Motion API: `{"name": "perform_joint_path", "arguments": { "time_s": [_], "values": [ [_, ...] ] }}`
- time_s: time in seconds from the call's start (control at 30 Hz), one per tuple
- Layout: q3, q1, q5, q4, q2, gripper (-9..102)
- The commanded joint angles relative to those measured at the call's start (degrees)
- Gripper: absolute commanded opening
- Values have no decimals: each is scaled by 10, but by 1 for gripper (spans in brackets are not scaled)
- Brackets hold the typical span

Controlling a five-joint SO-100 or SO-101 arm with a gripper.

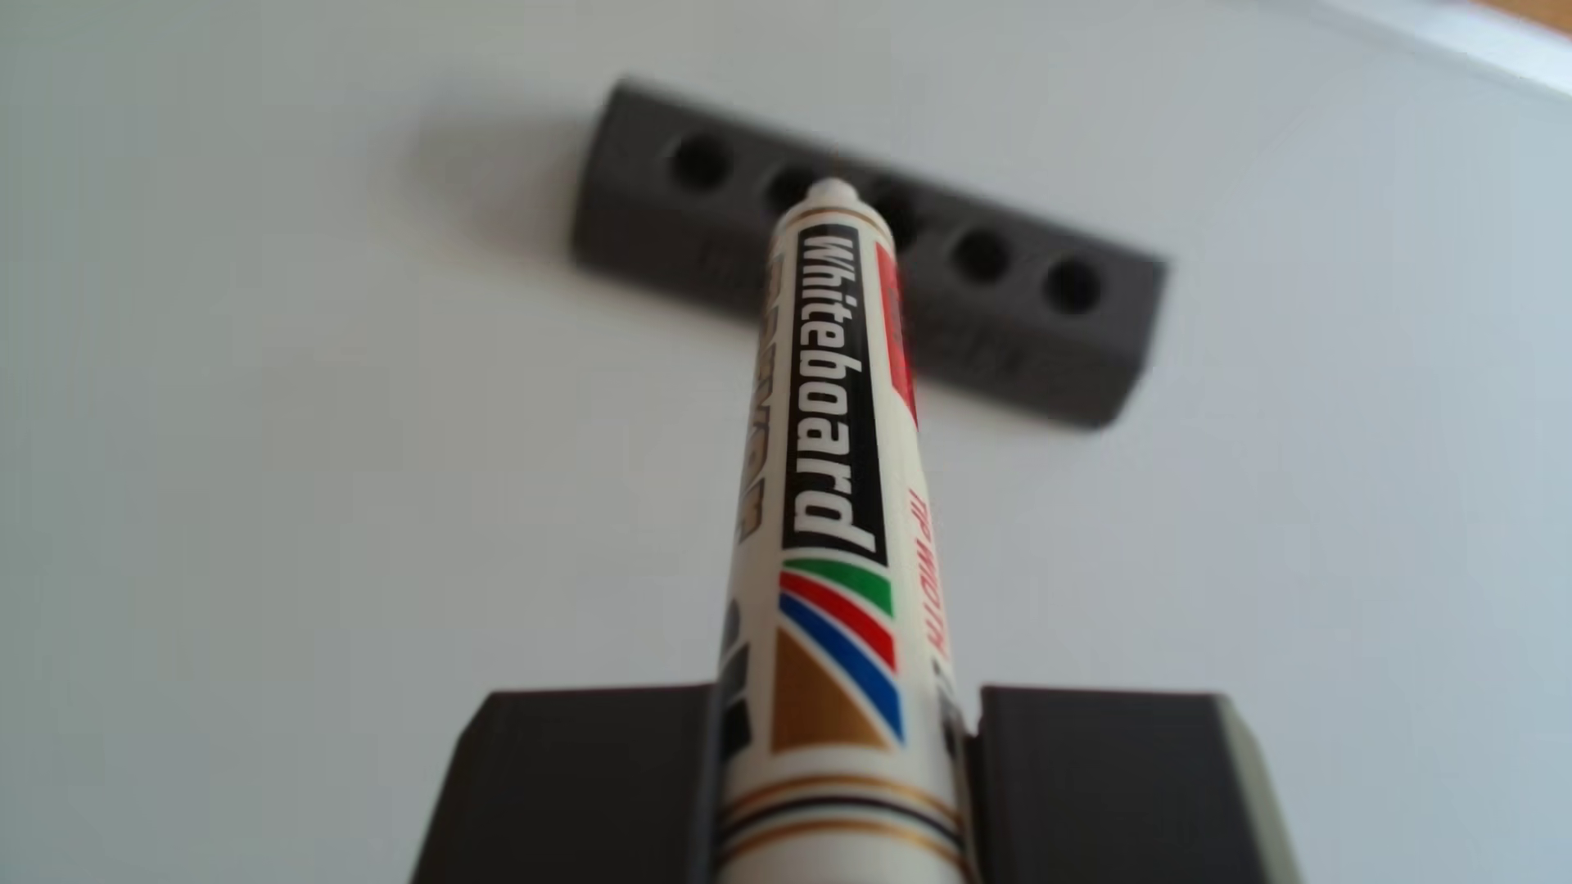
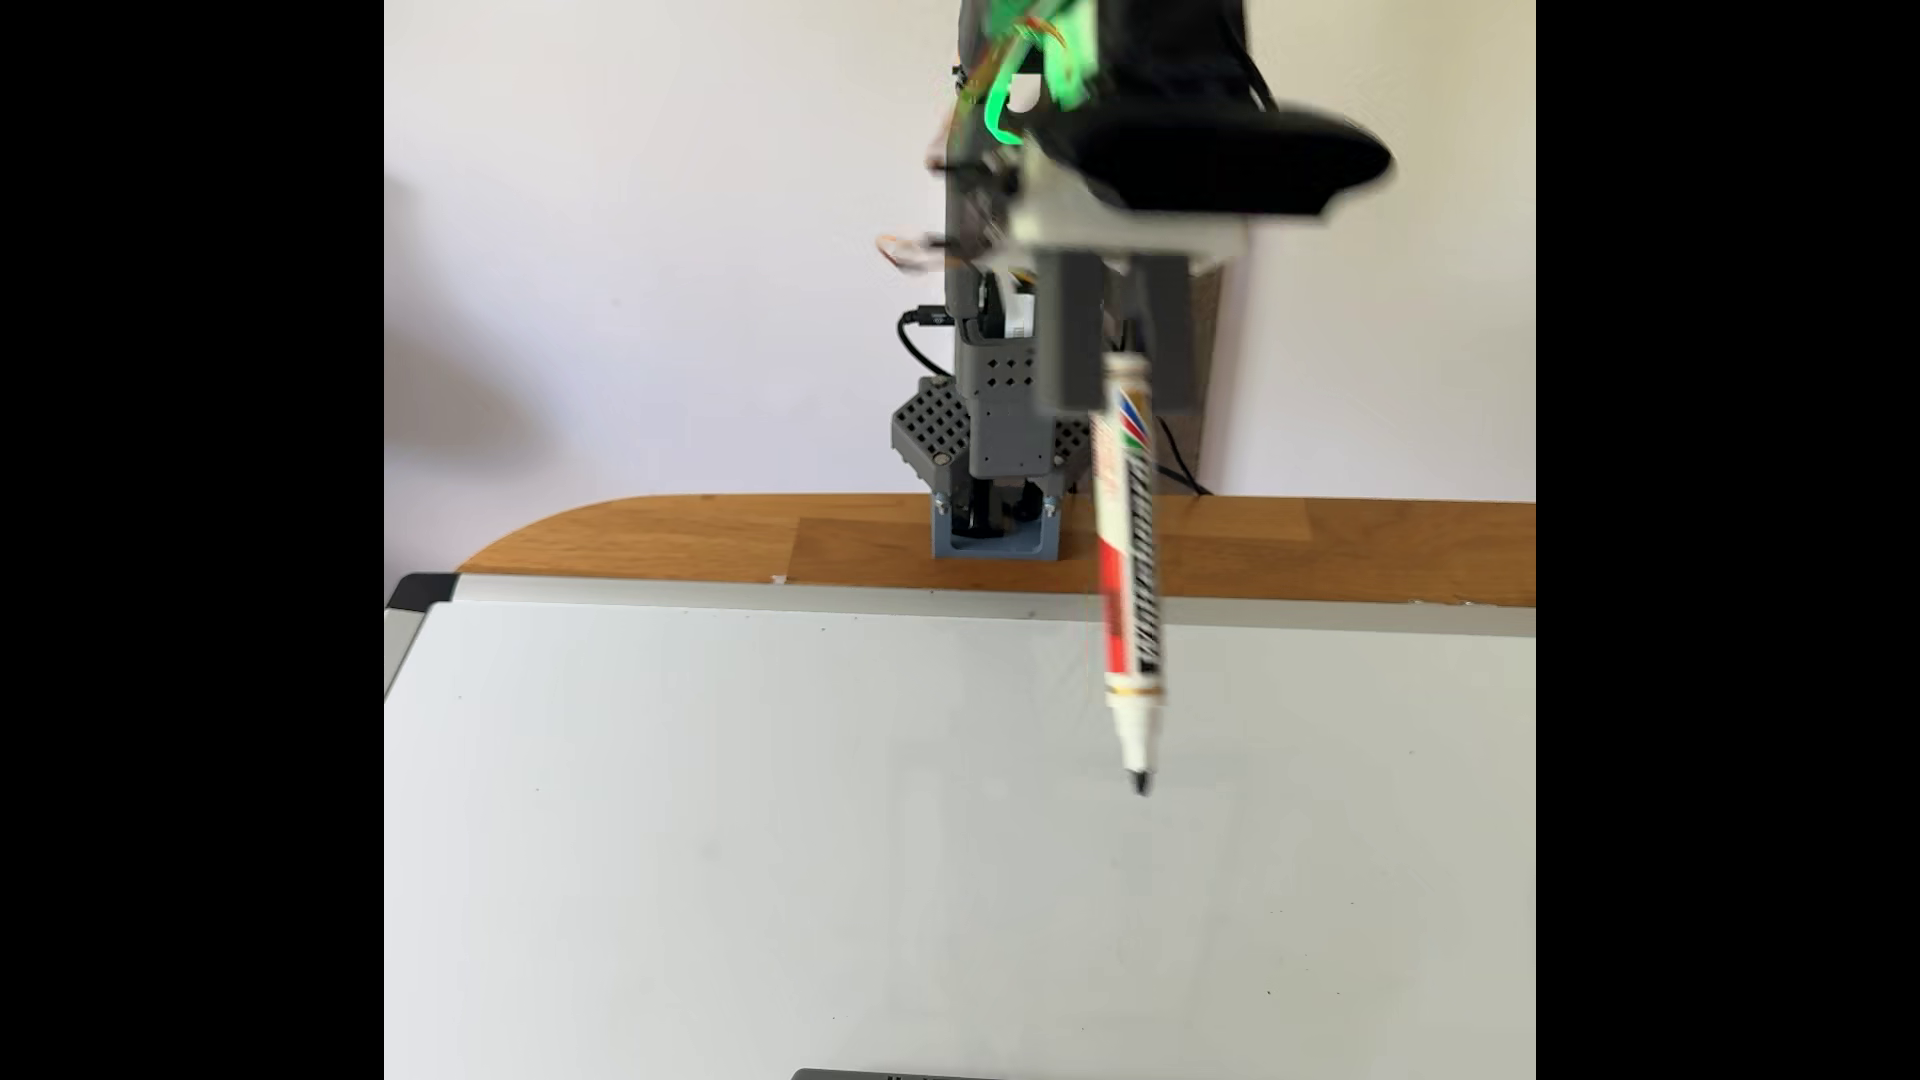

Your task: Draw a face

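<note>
Grey fingers (image 2: 1125,400) clamped on marker (image 2: 1127,582), tip above whiteboard (image 2: 727,831), blurred holed block (image 1: 1055,340) partly hidden.

bg: plain white wall (image 2: 644,260) | wood tabletop (image 2: 675,540) (rounded corner)

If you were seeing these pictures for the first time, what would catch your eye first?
First, the whiteboard marker, clamped in the gripper and hanging tip-down above the white board in the fixed view. In the other view it runs up the middle towards a dark grey block with a row of round holes. No ink strokes are visible on the board.
</note>
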Motion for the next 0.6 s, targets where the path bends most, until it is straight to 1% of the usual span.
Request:
{"name": "perform_joint_path", "arguments": {
  "time_s": [0.0, 0.13, 0.3, 0.47, 0.57],
  "values": [
    [60, -18, 4, -25, 33, -1],
    [95, -22, -11, -62, 19, -1],
    [95, -25, -198, -79, -44, -1],
    [96, -37, -454, -91, -69, -1],
    [95, -47, -564, -96, -75, -1]
  ]
}}
